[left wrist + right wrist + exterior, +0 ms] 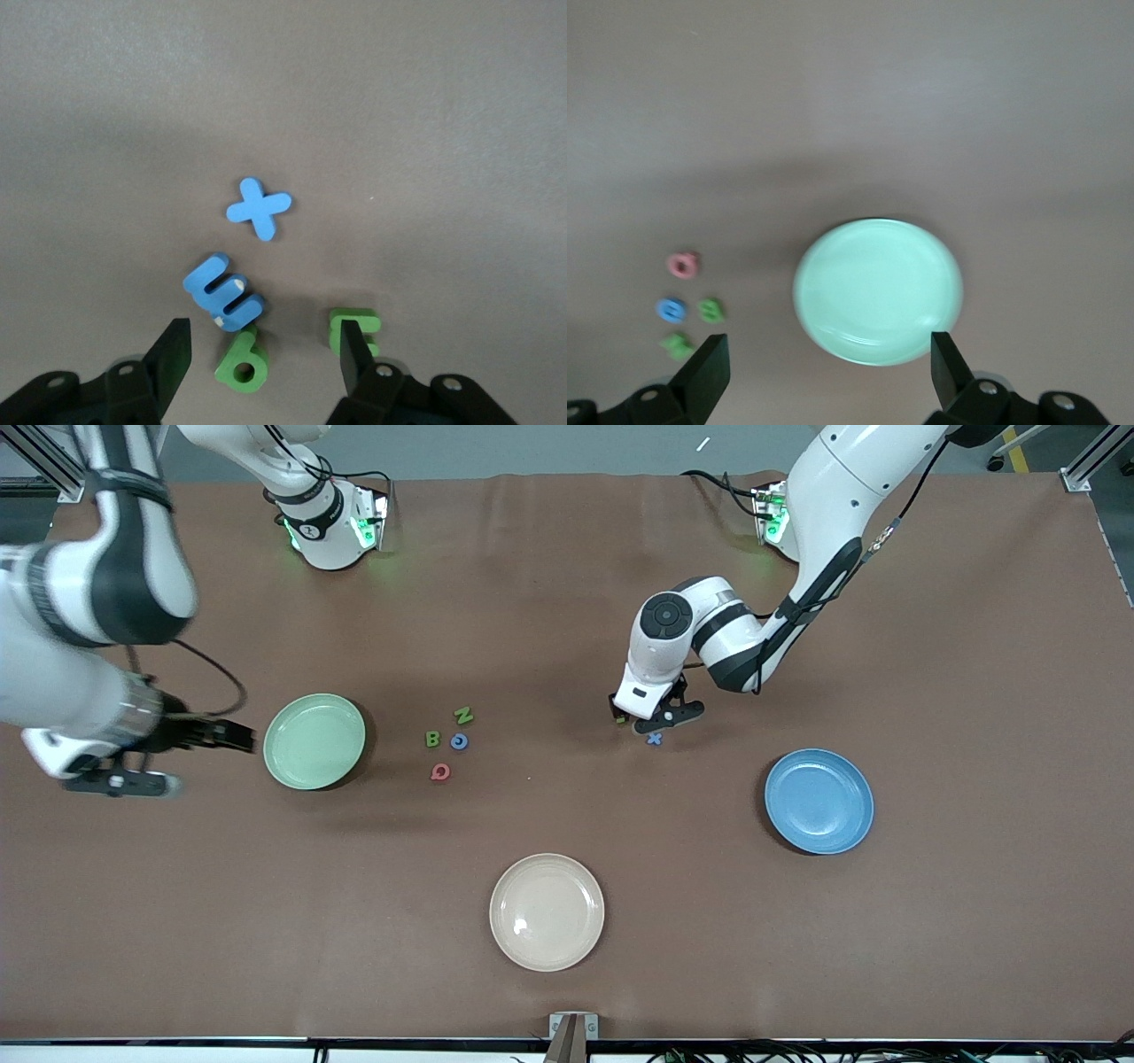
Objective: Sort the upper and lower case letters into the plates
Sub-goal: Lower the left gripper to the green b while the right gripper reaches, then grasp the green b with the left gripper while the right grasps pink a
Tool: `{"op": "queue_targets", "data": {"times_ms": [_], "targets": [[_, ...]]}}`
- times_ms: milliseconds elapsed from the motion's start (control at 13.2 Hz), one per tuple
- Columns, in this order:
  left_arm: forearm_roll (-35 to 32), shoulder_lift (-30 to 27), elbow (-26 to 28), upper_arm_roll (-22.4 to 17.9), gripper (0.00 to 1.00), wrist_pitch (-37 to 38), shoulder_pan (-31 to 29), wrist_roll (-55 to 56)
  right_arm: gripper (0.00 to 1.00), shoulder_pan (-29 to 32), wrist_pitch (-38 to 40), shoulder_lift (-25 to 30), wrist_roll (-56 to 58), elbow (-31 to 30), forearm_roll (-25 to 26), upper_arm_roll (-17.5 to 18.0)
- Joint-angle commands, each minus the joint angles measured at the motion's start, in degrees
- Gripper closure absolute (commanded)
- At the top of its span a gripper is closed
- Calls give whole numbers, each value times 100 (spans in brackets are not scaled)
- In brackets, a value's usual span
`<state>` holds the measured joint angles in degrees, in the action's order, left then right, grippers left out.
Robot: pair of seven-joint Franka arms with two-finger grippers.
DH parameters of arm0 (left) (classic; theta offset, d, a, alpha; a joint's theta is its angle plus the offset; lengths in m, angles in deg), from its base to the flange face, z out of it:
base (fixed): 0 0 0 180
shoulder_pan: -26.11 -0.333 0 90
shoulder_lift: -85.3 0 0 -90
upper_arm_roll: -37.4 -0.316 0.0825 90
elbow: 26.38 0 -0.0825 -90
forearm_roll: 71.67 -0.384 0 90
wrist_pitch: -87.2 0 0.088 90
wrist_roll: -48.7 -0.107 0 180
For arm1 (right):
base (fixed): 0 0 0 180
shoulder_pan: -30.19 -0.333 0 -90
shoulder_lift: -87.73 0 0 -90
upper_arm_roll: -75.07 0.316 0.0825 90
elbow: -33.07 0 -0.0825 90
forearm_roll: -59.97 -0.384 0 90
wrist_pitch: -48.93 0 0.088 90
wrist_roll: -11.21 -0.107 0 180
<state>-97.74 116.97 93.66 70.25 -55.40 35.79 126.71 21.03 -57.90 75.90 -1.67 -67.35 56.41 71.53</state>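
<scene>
Left claw (266, 359) low over small letters (237, 301) mid-bench, fingers spread around a green one, not clenched. Right claw (824, 367) released, moving beside mint plate (314, 741); blue plate (819, 801) toward left arm's end

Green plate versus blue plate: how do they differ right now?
The green plate is pale mint; the blue plate is medium blue. The green plate lies toward the right arm's end of the table, the blue plate toward the left arm's end and nearer the front camera. Both are round, shallow, similar in size, and hold no letters.

L arm bent down, left tool (266, 359) low w/ fingers apart; R arm's right tool (824, 372) raised, fingers wide.
</scene>
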Motion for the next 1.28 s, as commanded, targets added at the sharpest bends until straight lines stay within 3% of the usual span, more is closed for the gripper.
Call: {"op": "queue_targets", "data": {"times_ms": [0, 227, 680, 1208], "targets": [[-170, 6, 107, 29, 26, -40, -10, 144, 0, -646, -1107, 138, -1300, -985, -127, -34], [-179, -21, 177, 47, 26, -31, -1, 144, 0, -1410, -2487, -19, -2706, -1865, -127, -34], [-188, 5, 204, 47, 41, -31, 26, 214, 0, -2063, -3781, -1223, -3695, -1920, -127, -34], [-188, 67, 151, 55, 53, -40, 105, 232, 8, -2177, -3942, -1778, -3862, -1639, -171, -34]]}}
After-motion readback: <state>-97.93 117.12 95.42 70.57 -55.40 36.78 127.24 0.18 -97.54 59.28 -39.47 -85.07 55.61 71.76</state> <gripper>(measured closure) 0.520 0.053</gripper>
